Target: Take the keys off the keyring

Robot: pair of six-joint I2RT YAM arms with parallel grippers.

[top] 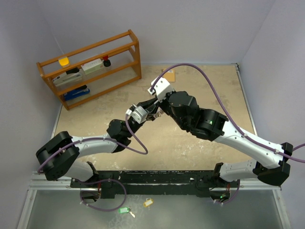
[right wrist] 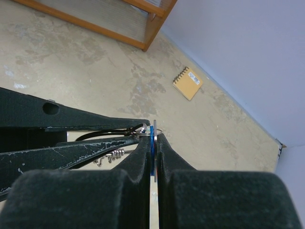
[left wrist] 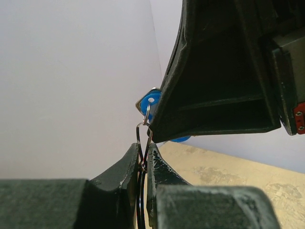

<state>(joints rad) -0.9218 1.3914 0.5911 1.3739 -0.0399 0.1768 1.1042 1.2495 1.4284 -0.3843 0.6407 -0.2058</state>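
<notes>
At the far left of the table [top: 90, 119], a wooden shelf [top: 90, 67] against the wall. Near the middle, raised above the tabletop, the left gripper [left wrist: 144, 157], clamped tight on the thin wire of the keyring [left wrist: 141, 138]. Just to its right and meeting it tip to tip, the right gripper [right wrist: 153, 138], pinched closed on the blue-tagged key [right wrist: 152, 148], that tag's hole threaded on the wire, plain silver keys [right wrist: 114, 153] dangling beneath. Further right, flat on the table near the back wall, a small brown notebook [right wrist: 188, 82].
</notes>
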